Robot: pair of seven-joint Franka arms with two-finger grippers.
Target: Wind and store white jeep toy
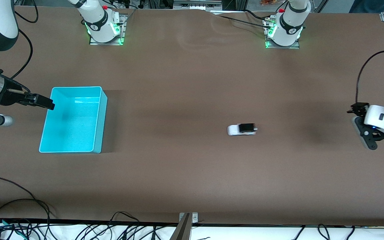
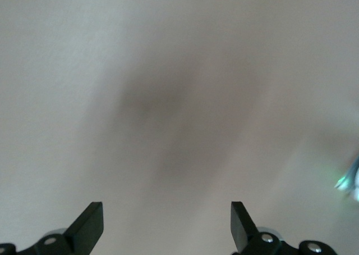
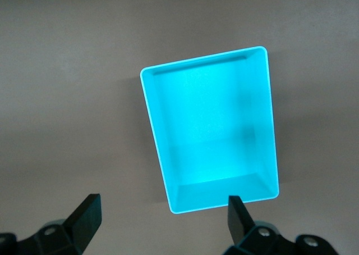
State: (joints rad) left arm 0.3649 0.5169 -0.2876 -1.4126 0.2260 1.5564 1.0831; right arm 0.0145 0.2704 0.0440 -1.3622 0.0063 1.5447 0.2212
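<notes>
The white jeep toy (image 1: 242,129), tiny with a black roof panel, stands on the brown table between the middle and the left arm's end. It is in neither wrist view. The turquoise bin (image 1: 100,123) stands toward the right arm's end and is empty. My right gripper (image 1: 45,102) hovers open and empty by the bin's rim at that end; the right wrist view shows the bin (image 3: 224,196) past its open fingers (image 3: 90,213). My left gripper (image 1: 362,125) hovers open and empty over bare table at the left arm's end, well apart from the jeep; its fingers (image 2: 90,224) show only table.
Both arm bases (image 1: 103,25) (image 1: 283,28) stand along the table's edge farthest from the front camera. Cables (image 1: 18,206) lie along the table's edge nearest to that camera. Brown table surface lies between the bin and the jeep.
</notes>
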